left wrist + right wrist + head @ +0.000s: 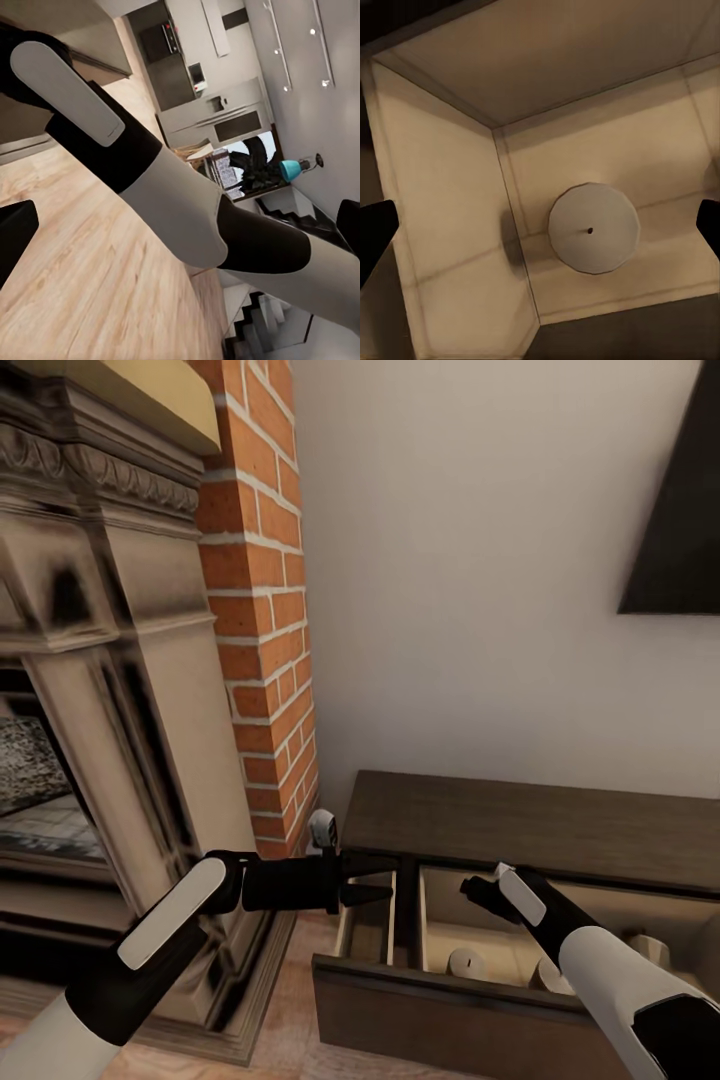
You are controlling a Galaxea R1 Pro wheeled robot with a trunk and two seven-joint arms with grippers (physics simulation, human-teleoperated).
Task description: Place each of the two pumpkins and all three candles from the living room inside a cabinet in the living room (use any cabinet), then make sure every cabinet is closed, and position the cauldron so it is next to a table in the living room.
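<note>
R gripper hangs w/ fingers apart over a candle in the open cabinet drawer; L gripper fingers apart, empty.

Soft, even light is washing the plain off-white wall, leaving no glare. At nine o'clock, the carved stone fireplace surround is smearing into dark blur. The pale beige drawer interior is holding a faint shadow beside the round beige candle.
</note>
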